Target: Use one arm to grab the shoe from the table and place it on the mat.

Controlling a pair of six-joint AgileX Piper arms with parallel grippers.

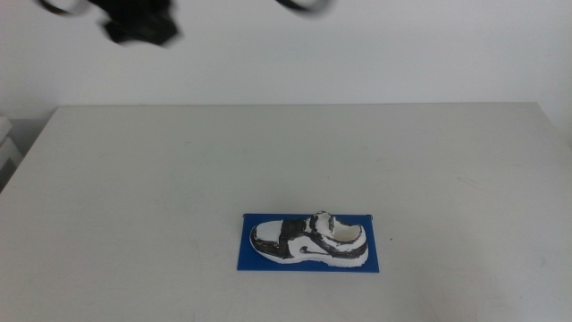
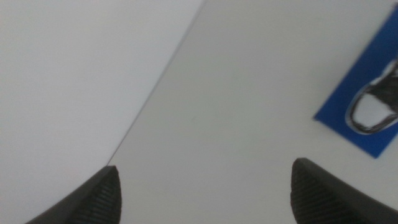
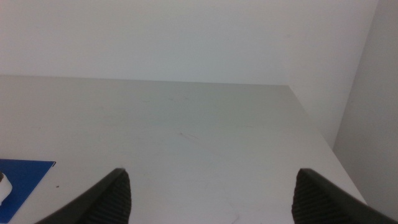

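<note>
The white and black shoe (image 1: pixel 310 240) lies on its sole on the blue mat (image 1: pixel 250 255), near the table's (image 1: pixel 161 179) front middle. No gripper touches it. A blurred dark part of an arm (image 1: pixel 138 27) hangs high at the top left of the middle view. My left gripper (image 2: pixel 205 168) is open and empty, above bare table, with the mat (image 2: pixel 360 81) and the shoe's end (image 2: pixel 376 109) off to one side. My right gripper (image 3: pixel 212 173) is open and empty over the table, with only a corner of the mat (image 3: pixel 25 174) in its view.
The table's far edge meets a plain white wall (image 1: pixel 357 63). A dark cable loop (image 1: pixel 304 7) shows at the top edge of the middle view. A white object (image 1: pixel 7 148) stands beyond the table's left edge.
</note>
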